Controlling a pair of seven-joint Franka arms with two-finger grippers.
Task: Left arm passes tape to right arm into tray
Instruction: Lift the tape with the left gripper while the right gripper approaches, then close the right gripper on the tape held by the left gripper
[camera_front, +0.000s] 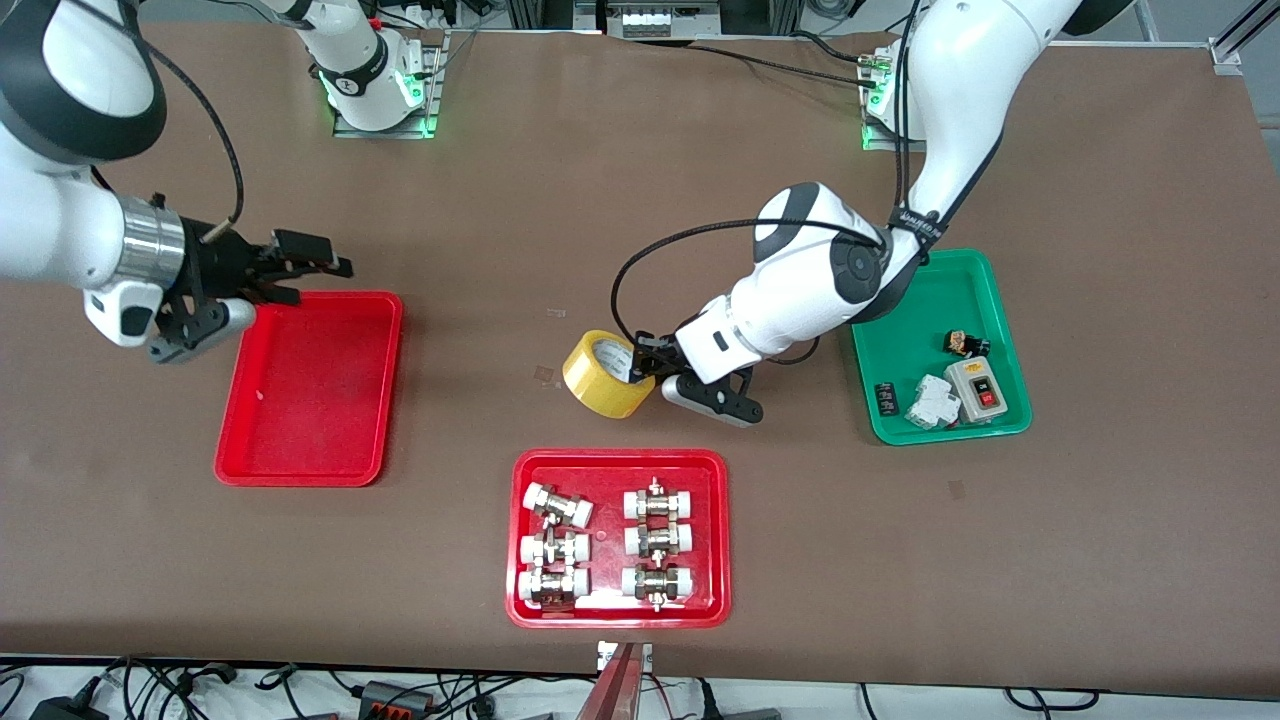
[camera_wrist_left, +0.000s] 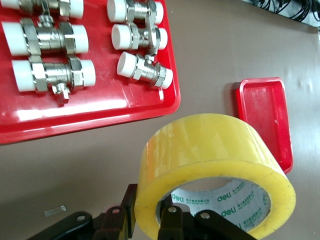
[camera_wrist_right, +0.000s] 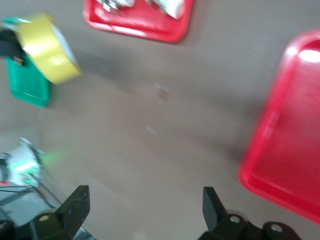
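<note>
Left gripper (camera_front: 648, 366) clamped on the tape (camera_front: 606, 374), held over bare table mid-way along; right gripper (camera_front: 300, 268) wide open and empty over the tray (camera_front: 312, 392).

The left gripper's fingers (camera_wrist_left: 172, 220) pinch the wall of the yellow roll, one finger inside the pale printed core, one outside, and the roll hangs tilted with its opening toward the green tray's end. In the front view the tape sits at about 12 o'clock from the red tray of white-capped metal fittings (camera_front: 618, 538) and at 9 o'clock from the green tray (camera_front: 938, 350) of small electrical parts. The plain red tray lies toward the right arm's end of the table, at 9 o'clock from the tape and well apart from it. The right gripper's fingers (camera_wrist_right: 75, 207) hover spread above that tray's rim at its 12 o'clock edge.
</note>
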